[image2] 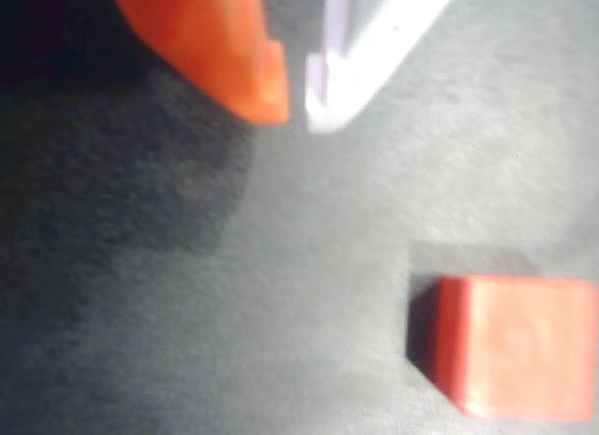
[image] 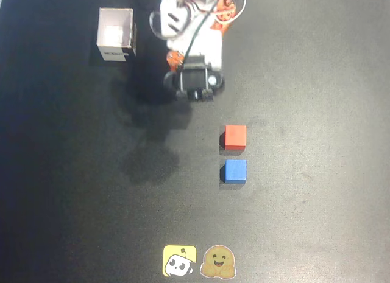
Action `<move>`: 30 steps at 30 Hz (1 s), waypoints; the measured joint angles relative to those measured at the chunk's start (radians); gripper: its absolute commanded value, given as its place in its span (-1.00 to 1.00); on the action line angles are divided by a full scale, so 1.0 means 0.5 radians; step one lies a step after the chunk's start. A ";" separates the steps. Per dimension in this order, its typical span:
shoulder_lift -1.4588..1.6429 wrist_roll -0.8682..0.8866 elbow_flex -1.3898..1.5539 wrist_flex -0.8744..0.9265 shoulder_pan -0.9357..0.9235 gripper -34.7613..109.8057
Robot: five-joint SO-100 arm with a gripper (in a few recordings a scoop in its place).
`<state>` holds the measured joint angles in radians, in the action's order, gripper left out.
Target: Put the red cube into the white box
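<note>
The red cube (image: pixel 236 137) rests on the black table, right of centre, and fills the lower right corner of the wrist view (image2: pixel 510 346). The white box (image: pixel 116 33) stands open-topped at the upper left, its black label facing the table's middle. My gripper (image2: pixel 296 112) hangs above bare table, up and to the left of the red cube. Its orange finger (image2: pixel 225 51) and white finger (image2: pixel 374 51) nearly touch at the tips, with nothing between them. From overhead, the arm's wrist (image: pixel 194 81) covers the fingers.
A blue cube (image: pixel 235 171) sits just below the red one, a narrow gap apart. Two stickers (image: pixel 198 261) lie at the table's bottom edge. The arm's base (image: pixel 195 15) stands at the top centre, right of the box.
</note>
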<state>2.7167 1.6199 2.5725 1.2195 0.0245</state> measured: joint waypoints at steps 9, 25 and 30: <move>-0.693 0.503 -0.255 -0.252 0.399 -0.52; -1.141 0.718 -0.457 -0.365 0.614 -0.36; -1.203 0.712 -0.503 -0.374 0.623 -0.32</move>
<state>2.1154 1.9758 2.3209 1.0324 0.3359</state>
